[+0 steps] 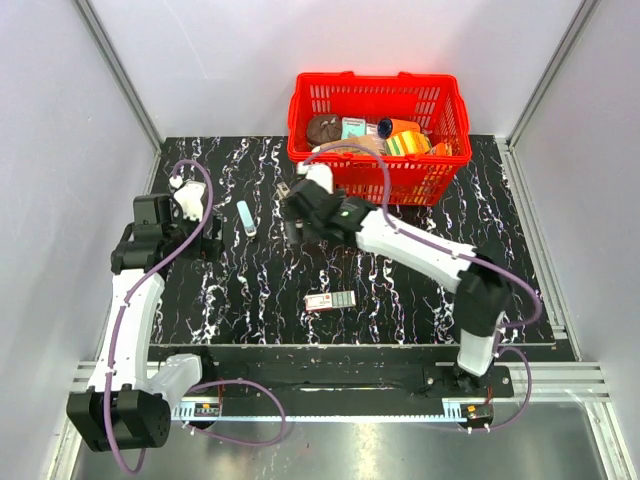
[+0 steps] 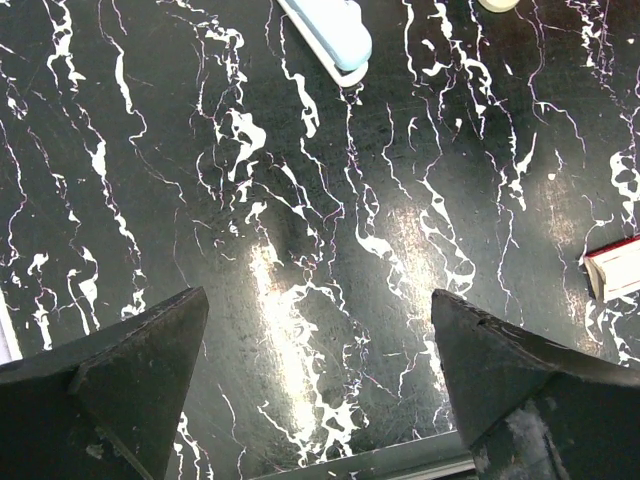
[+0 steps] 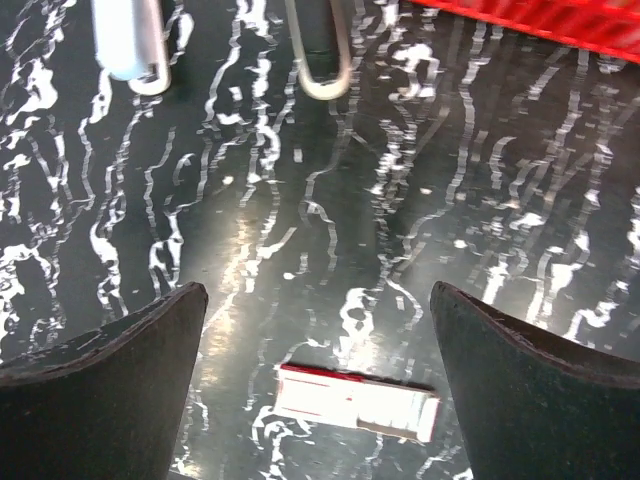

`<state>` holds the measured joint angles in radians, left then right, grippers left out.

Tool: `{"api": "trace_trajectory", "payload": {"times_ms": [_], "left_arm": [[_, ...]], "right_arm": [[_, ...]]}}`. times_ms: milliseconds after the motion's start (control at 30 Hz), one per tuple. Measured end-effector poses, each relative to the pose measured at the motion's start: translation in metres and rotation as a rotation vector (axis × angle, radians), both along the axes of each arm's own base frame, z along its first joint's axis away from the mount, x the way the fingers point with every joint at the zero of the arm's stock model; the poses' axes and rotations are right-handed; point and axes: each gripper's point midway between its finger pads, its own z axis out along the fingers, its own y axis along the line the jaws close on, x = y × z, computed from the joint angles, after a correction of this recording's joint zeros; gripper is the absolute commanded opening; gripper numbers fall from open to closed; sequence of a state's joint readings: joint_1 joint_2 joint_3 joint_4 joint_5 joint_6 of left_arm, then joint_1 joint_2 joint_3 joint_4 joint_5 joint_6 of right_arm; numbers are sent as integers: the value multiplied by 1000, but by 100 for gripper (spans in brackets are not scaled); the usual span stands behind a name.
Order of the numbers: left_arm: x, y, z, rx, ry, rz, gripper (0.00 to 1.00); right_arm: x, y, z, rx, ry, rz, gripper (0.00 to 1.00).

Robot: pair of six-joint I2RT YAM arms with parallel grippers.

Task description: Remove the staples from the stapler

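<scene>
Right gripper (image 3: 318,305): my two black fingers are spread wide, with the black, white-veined tabletop (image 3: 520,250) and the red-and-white box on it showing between them.
Stapler: the slim dark-grey stapler with a silvery rim (image 3: 320,40) lies at the top centre of my wrist view, straight ahead and clear of my fingertips.
Long axis: it runs up the frame, rounded end towards me.
Neighbour: a pale blue pill-shaped object (image 3: 125,35) lies at upper left, parallel to the stapler.
Nearer arm: the right. My left gripper (image 2: 320,300), equally wide and empty, is well apart.
Pose: my right arm is stretched from lower right to centre of the overhead frame.

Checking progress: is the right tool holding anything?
No, the right tool is open and empty; the red-and-white box lies apart on the table.
</scene>
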<state>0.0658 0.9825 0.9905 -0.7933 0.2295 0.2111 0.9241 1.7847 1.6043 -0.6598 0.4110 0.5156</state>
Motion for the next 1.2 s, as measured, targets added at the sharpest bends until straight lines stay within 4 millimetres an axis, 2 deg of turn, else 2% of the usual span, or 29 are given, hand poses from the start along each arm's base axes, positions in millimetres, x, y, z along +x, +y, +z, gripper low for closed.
{"api": "trace_trajectory", "payload": {"times_ms": [67, 133, 267, 367, 533, 633, 800, 967, 1200], "left_arm": [[1, 1, -1, -3, 5, 14, 99], [2, 4, -4, -3, 19, 33, 99], [8, 13, -10, -12, 50, 81, 99], [10, 29, -10, -50, 63, 147, 99], [6, 59, -3, -138, 73, 240, 99], [0, 67, -7, -148, 89, 251, 99], [-9, 73, -14, -139, 115, 246, 99], [-13, 71, -19, -149, 132, 227, 99], [-16, 65, -23, -172, 158, 198, 99]], "right_arm": [[1, 28, -3, -9, -8, 33, 99], [-1, 44, -11, -20, 1, 56, 100], [0, 57, -28, -35, 25, 73, 99], [10, 69, -34, -28, 27, 72, 99], [27, 100, -44, 1, 20, 84, 97], [35, 117, -56, 9, 27, 97, 96], [45, 143, -80, 25, 40, 128, 94], [58, 166, -88, 47, 13, 160, 92], [73, 187, -101, 63, -50, 216, 90]]}}
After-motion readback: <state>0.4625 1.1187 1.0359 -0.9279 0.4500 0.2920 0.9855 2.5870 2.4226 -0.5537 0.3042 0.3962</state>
